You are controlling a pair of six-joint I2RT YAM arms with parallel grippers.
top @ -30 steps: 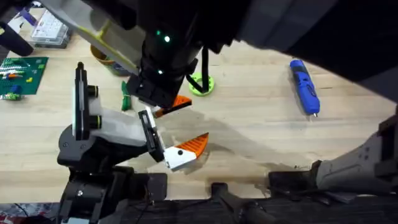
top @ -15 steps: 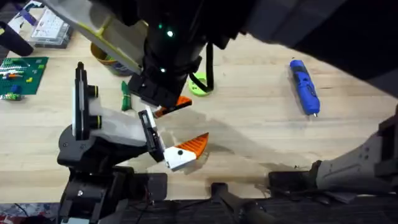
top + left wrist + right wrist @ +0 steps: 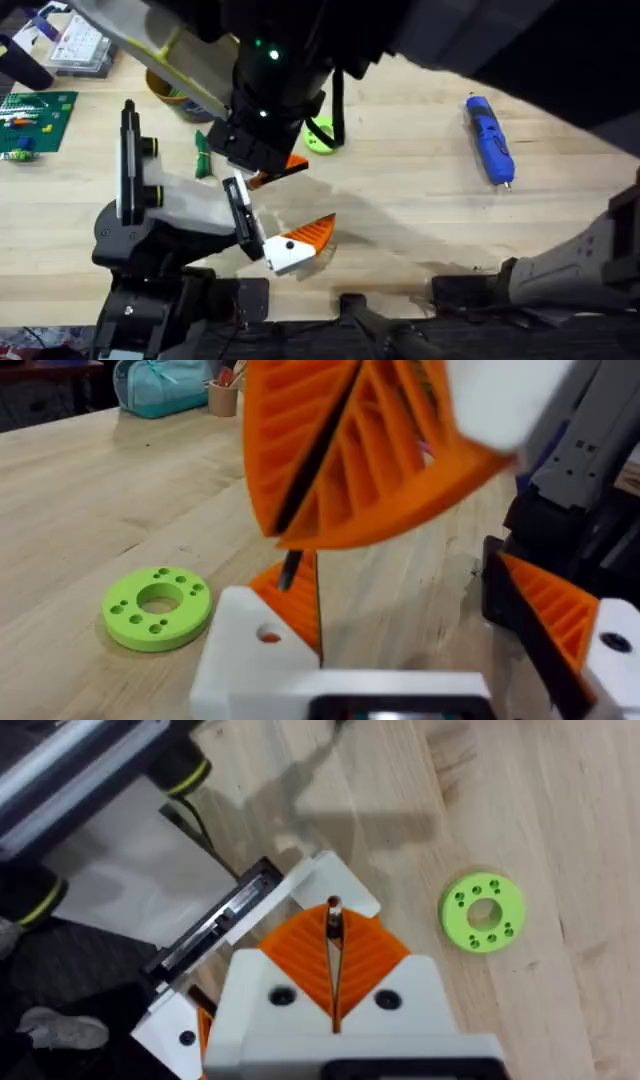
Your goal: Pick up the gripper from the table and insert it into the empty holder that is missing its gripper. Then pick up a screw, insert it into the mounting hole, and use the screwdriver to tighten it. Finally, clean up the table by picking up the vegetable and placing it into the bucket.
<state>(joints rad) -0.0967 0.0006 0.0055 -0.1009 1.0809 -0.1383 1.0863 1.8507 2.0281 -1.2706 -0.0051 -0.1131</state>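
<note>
My right gripper (image 3: 333,920) is shut on a small dark screw (image 3: 333,907), hovering over the holder (image 3: 185,205). The white gripper piece (image 3: 335,880) sits at the end of the holder's black rail. In the left wrist view the screw (image 3: 290,572) hangs from the right gripper's orange pads (image 3: 330,470), just above a hole in the white finger (image 3: 250,655). My left gripper (image 3: 400,570) is open, its pads wide apart. The blue screwdriver (image 3: 490,140) lies at the right. The dark green vegetable (image 3: 202,155) lies by the yellow bucket (image 3: 165,90), which the arm partly hides.
A lime-green disc with holes (image 3: 322,135) lies just beyond the right gripper. A green circuit board (image 3: 35,120) and a clear parts box (image 3: 75,45) sit at the far left. Bare wood stretches between the holder and the screwdriver.
The right arm has shifted slightly to the right above the holder. Its gripper stays over the rail with the screw, and the things on the table have not moved.
</note>
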